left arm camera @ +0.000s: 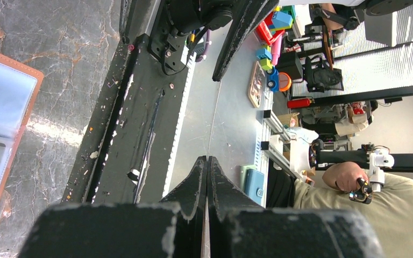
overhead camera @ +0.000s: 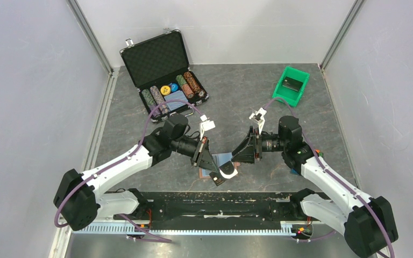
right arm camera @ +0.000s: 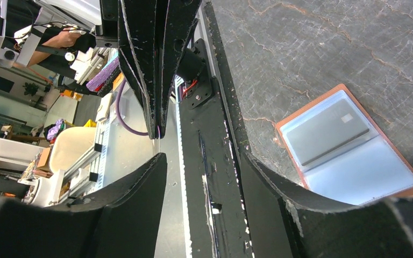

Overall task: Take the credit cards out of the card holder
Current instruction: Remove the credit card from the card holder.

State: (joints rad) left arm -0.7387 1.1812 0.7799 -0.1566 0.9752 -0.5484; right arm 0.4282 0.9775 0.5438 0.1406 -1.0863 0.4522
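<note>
Grey marbled counter [overhead camera: 236, 91]: brown card holder [right arm camera: 365, 174] lies open flat near the front edge, 1 dark grey credit card [right arm camera: 328, 131] in a blue pocket; left tool [left arm camera: 207, 161] pressed together, right tool [right arm camera: 201, 158] spread wide, both high over it.

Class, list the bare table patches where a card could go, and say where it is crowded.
Bare marble lies between the poker chip case and the green bin, and beside the right wall, nearer than that bin. Crowded: the near edge, where left hand and right hand meet over the card holder.
</note>
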